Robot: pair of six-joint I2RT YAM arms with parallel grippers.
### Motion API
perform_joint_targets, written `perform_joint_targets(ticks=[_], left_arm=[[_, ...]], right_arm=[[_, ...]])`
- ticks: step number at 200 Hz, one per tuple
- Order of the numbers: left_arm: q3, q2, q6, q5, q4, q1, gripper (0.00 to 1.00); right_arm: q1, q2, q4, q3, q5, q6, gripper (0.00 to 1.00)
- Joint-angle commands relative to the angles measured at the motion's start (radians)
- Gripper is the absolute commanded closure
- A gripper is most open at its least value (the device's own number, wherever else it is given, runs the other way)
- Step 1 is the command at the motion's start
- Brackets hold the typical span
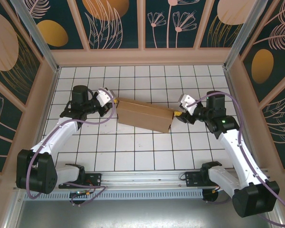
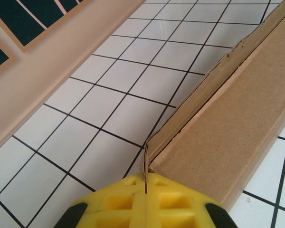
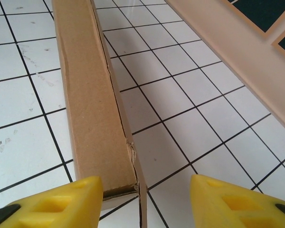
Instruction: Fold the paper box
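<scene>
The left gripper (image 2: 145, 183) clamps an end flap of the plain brown corrugated cardboard box (image 1: 145, 115), so the right gripper (image 3: 146, 187), fingers apart, should close squarely on the opposite flap.

White desk (image 1: 133, 152), ruled into square tiles by thin black lines, bearing a single long brown paper box (image 1: 145, 115) that lies near its middle, slightly askew to the grid.

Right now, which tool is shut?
The left tool, clamped tight on a corner of the paper box; the right tool stands open at the other end.
</scene>
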Motion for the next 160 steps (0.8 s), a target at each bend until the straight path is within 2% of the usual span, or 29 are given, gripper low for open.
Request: perform_joint_targets(ticks=[1, 50, 87, 101, 160], left_arm=[[0.002, -0.008, -0.014, -0.008, 0.04, 0.004, 1.0], [0.036, 0.012, -0.014, -0.006, 0.012, 0.004, 1.0], [0.05, 0.023, -0.019, -0.002, -0.004, 0.003, 1.0], [0.052, 0.023, -0.02, -0.003, -0.009, 0.001, 1.0], [0.061, 0.029, -0.028, -0.009, -0.02, -0.007, 1.0]], right_arm=[[-0.008, 0.009, -0.023, -0.026, -0.039, -0.02, 0.51], [-0.008, -0.01, 0.011, -0.082, 0.031, -0.028, 0.58], [-0.01, 0.006, 0.076, -0.102, 0.071, -0.014, 0.79], [-0.008, 0.014, 0.081, -0.089, 0.064, -0.009, 0.83], [0.012, 0.055, 0.093, -0.052, 0.084, 0.009, 0.85]])
